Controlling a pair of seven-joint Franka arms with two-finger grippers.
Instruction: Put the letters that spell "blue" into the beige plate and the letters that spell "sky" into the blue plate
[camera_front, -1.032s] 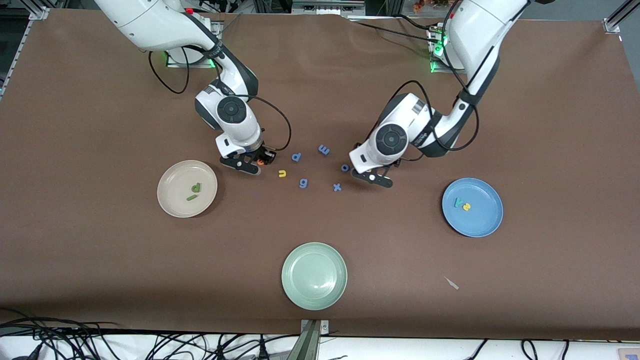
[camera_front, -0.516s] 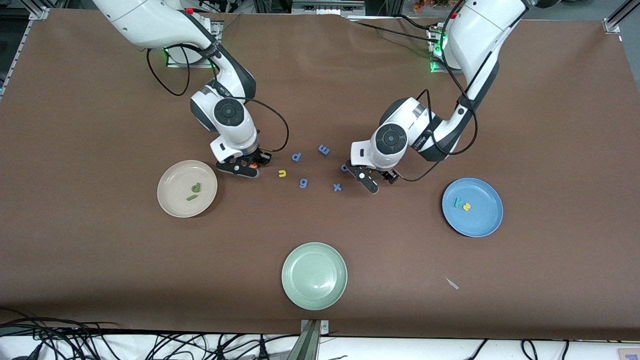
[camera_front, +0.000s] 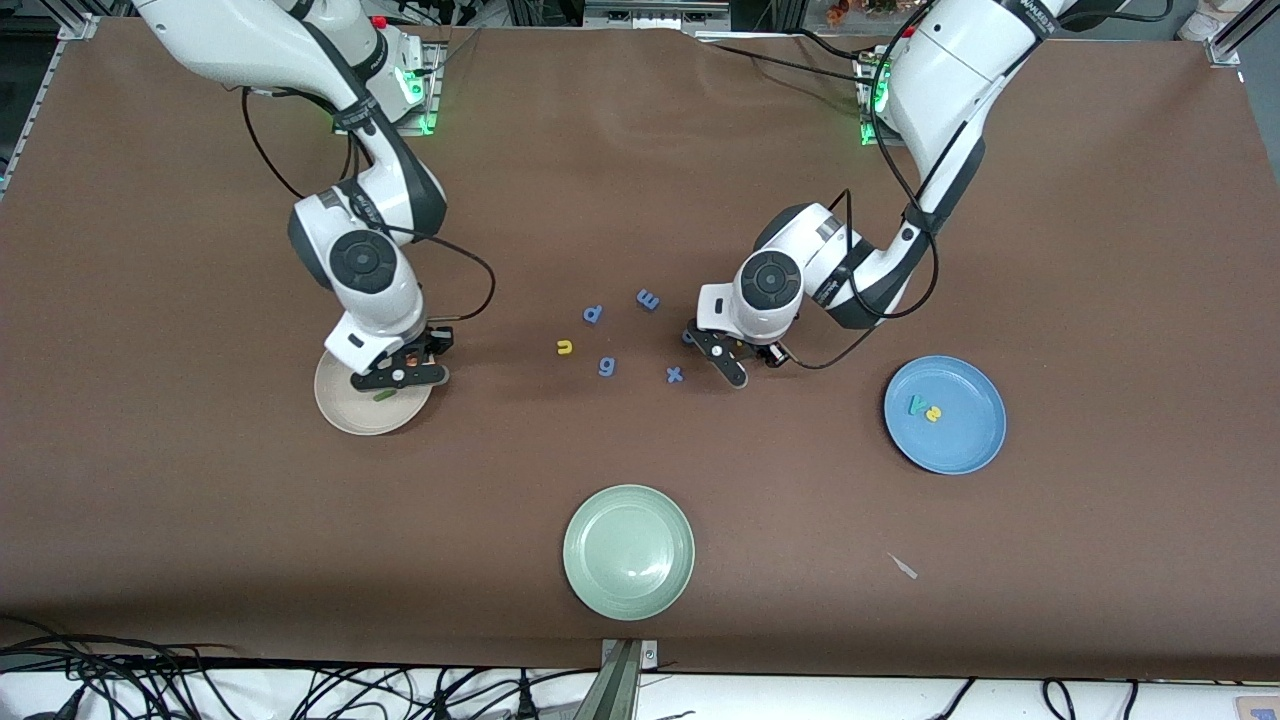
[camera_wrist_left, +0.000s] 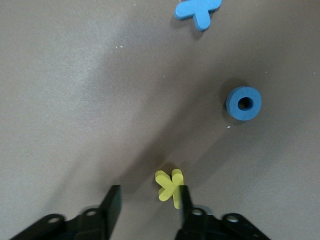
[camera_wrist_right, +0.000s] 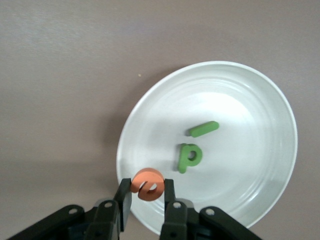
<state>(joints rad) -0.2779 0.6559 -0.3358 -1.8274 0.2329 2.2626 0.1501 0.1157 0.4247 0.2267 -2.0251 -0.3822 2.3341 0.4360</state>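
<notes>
My right gripper (camera_wrist_right: 148, 195) is shut on the orange-red e (camera_wrist_right: 148, 184) and hangs over the rim of the beige plate (camera_wrist_right: 260, 100). The green d (camera_wrist_right: 190, 156) and green l (camera_wrist_right: 204, 129) lie in that plate (camera_front: 340, 405). The yellow u (camera_front: 565, 347) lies on the table mid-way between the arms. My left gripper (camera_wrist_left: 147, 202) is down at the table, open, with the yellow k (camera_wrist_left: 170, 185) against one finger and a gap to the other. In the blue plate (camera_front: 965, 440) lie the teal y (camera_front: 915, 404) and the yellow s (camera_front: 932, 413).
Periwinkle letters lie around the table's middle, among them an x (camera_front: 675, 375) and an o (camera_wrist_left: 243, 103) close to my left gripper (camera_front: 735, 365). A pale green plate (camera_front: 628, 551) sits nearer the camera. A small scrap (camera_front: 903, 566) lies toward the left arm's end.
My right gripper carried the orange-red e from beside the u to over the beige plate. My left gripper turned, settled around the yellow k, and its fingers narrowed.
</notes>
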